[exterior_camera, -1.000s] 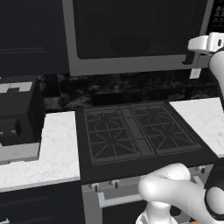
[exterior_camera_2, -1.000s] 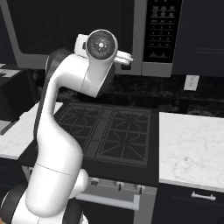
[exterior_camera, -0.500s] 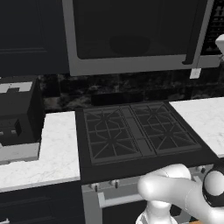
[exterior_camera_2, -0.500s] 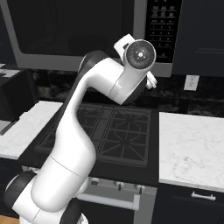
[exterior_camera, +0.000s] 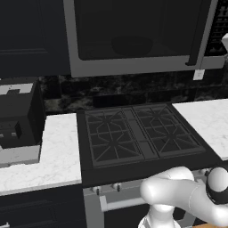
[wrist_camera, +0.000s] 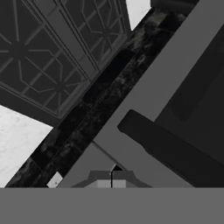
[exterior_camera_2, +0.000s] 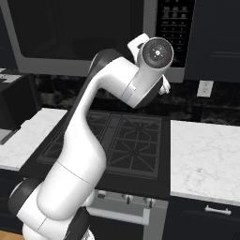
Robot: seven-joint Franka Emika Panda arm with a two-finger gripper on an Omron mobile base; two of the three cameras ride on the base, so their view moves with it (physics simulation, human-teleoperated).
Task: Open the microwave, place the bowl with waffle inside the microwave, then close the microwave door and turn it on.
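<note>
Microwave door (exterior_camera: 133,38) is closed, and a round dark shape behind the glass looks like the bowl with waffle (exterior_camera: 131,44), though I can't confirm the food. So open, load and close look done; only the turn-on is left. Gripper (wrist_camera: 111,177) fingers are pressed together, holding nothing, up by the lower right corner of the microwave (exterior_camera_2: 93,33), close to the black bar handle (wrist_camera: 170,148) and below the button panel (exterior_camera_2: 174,28). Next, probably a closed-finger press on the start button.
</note>
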